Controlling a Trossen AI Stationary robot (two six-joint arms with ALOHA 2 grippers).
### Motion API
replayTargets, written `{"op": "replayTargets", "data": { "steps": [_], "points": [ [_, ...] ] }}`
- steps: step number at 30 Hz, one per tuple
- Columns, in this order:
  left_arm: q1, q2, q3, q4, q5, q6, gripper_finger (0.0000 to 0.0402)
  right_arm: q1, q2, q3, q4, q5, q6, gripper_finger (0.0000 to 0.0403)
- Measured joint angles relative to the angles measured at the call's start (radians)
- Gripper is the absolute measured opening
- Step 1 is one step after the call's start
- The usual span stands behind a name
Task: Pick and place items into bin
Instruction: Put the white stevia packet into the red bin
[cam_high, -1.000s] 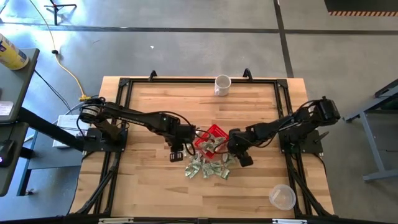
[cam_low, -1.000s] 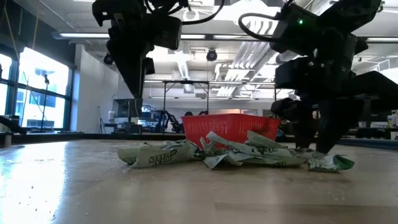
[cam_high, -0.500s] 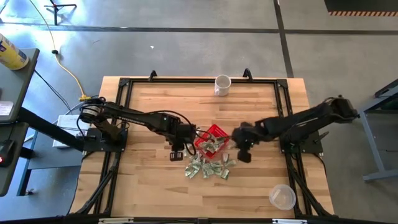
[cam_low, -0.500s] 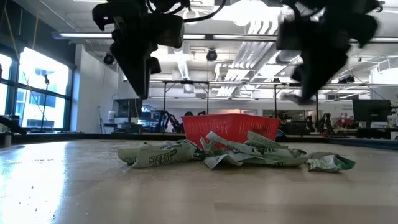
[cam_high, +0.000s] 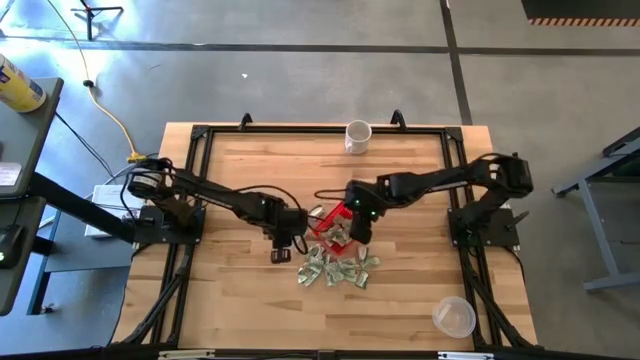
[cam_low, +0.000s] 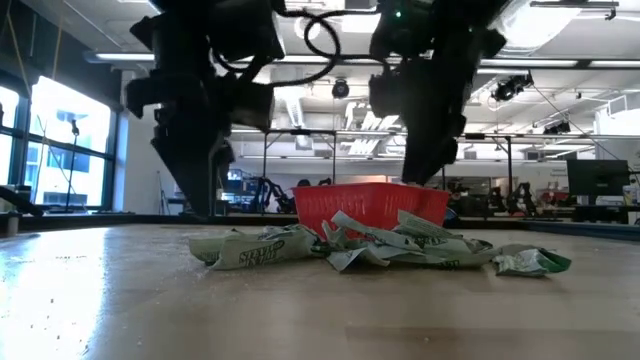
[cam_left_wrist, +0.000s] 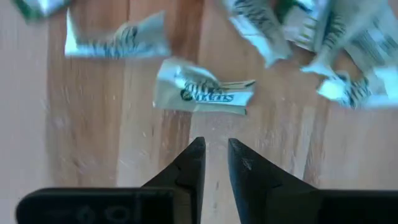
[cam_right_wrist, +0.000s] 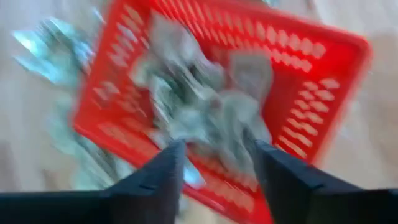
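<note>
Your right hand (cam_right_wrist: 214, 163) has swung over the red bin (cam_high: 338, 222) and opened, note apparently dropped, while your left hand (cam_left_wrist: 216, 163), nearly closed and empty, hovers just beside the bin over the items (cam_high: 335, 267).

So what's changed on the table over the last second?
The right gripper rose from the table at the pile's right edge and swung over the red basket, fingers open above the paper pieces inside. The left gripper shifted slightly by the loose pile. Basket, mug and cup stayed put.

Red bin (cam_right_wrist: 323, 81) and its paper items (cam_right_wrist: 205, 99) motion-blurred, details unreadable
</note>
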Motion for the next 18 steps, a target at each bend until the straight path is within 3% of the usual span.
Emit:
{"op": "replayTargets", "data": {
  "steps": [5, 9, 14, 18],
  "points": [
    [0.003, 0.000, 0.014, -0.061, -0.054, -0.358, 0.0159, 0.054, -0.069, 0.079, -0.095, 0.257, -0.097, 0.0288],
    [-0.014, -0.001, 0.023, -0.058, -0.062, -0.693, 0.0222, 0.076, -0.119, 0.083, -0.204, 0.440, -0.133, 0.0329],
    [-0.051, 0.016, 0.023, 0.039, -0.141, -0.868, 0.0285, 0.057, -0.129, 0.080, -0.358, 0.481, -0.135, 0.0337],
    [-0.056, 0.062, 0.022, 0.054, -0.213, -0.903, 0.0298, 0.040, -0.129, 0.051, -0.357, 0.501, -0.146, 0.0335]
  ]
}}
